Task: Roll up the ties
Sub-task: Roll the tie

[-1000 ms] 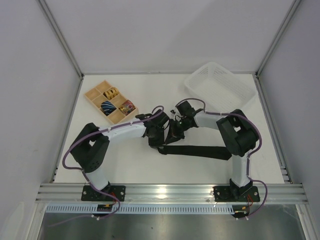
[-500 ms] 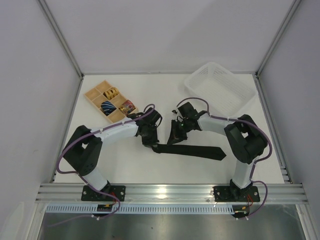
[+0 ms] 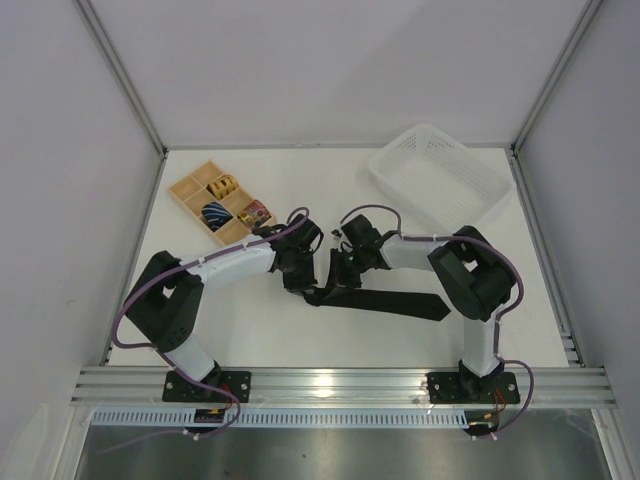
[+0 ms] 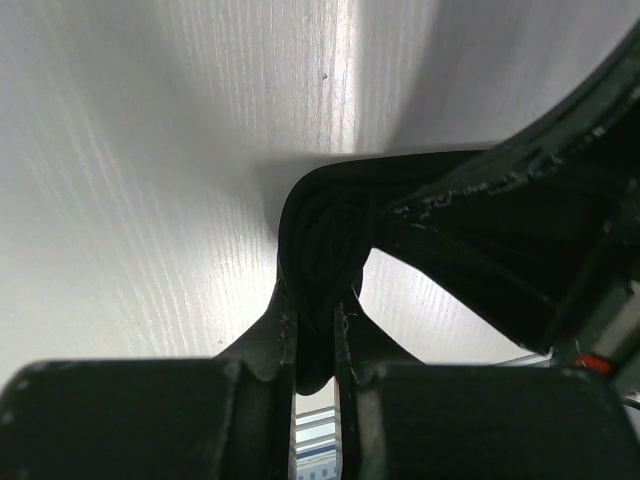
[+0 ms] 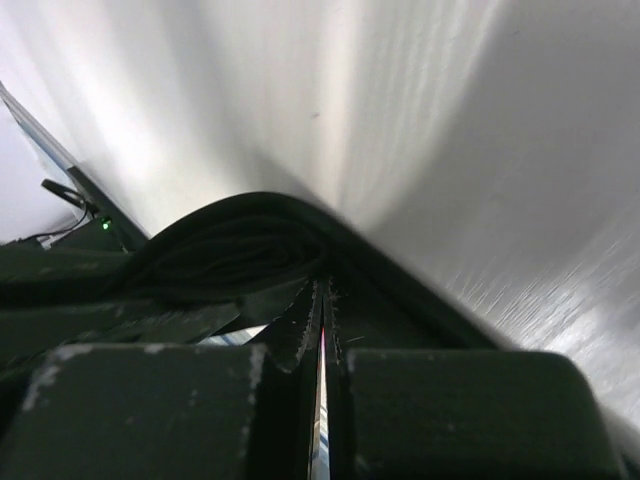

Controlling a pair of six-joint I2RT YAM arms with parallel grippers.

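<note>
Counter: white, walled by pale panels; a plain black fabric necktie lies flat near its middle, pointed wide end toward the right edge.
Left tool: clamped on a bunched coil at the narrow end.
Right tool: fingers pressed together, apparently pinching a fold just beside that coil.
Change: the right tool has slid leftward, closing on the left one; several turns look already rolled.
Hidden: the coil's tightness, masked from overhead by both tools.
</note>
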